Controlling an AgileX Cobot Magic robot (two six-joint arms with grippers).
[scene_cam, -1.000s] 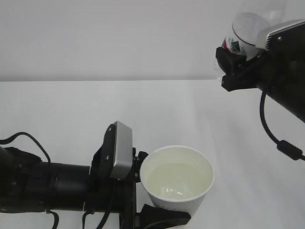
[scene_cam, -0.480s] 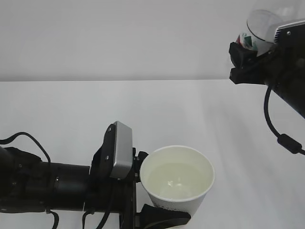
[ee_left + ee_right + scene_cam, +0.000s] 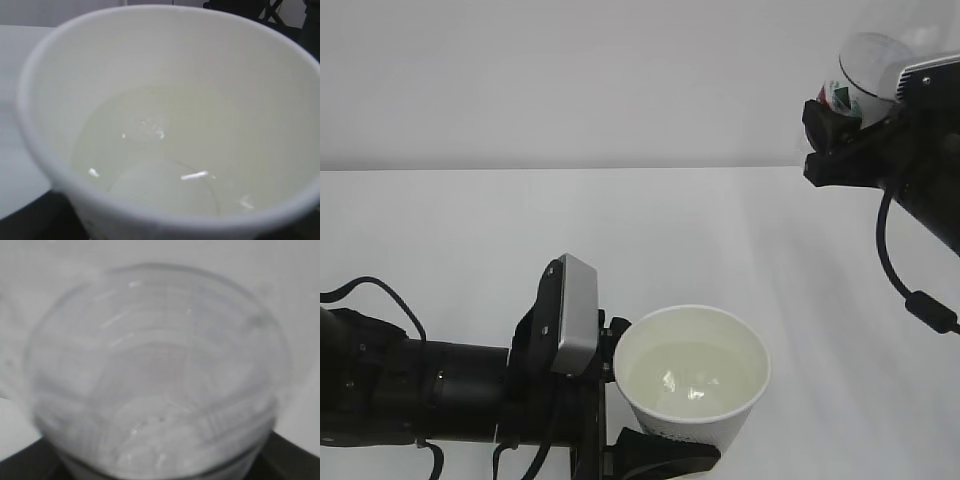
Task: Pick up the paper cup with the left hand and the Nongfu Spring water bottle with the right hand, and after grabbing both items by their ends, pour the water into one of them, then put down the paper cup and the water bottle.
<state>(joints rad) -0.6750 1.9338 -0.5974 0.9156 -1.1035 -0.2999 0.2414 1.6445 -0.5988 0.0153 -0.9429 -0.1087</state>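
- I see the paper cup [image 3: 692, 375] low in the outside view, at about 6 o'clock, standing upright.
- My left claw [image 3: 650, 420] holds the paper cup by its sides; black fingers [image 3: 665, 455] show under the cup and one at its left rim.
- The left arm [image 3: 420, 390] lies flat along the white worktop [image 3: 620, 240], coming in from 9 o'clock, with a grey block [image 3: 575, 315] just left of the cup.
- The water [image 3: 150, 150] sits in the bottom of the cup, clear, with small bright glints on it. In the left wrist view the cup [image 3: 165, 65] fills nearly the whole picture, pale cream inside.
- The Nongfu Spring water bottle [image 3: 865, 75] is up at 2 o'clock, well apart from the cup and high above the worktop.
- My right claw [image 3: 845, 135] holds the bottle; I see a bit of its red and green label [image 3: 835, 97] between the black parts.
- The bottle is about upright, with its round clear top facing up.
- In the right wrist view the bottle [image 3: 155, 375] is a big blurry clear circle with ribs, and I cannot tell more from it.
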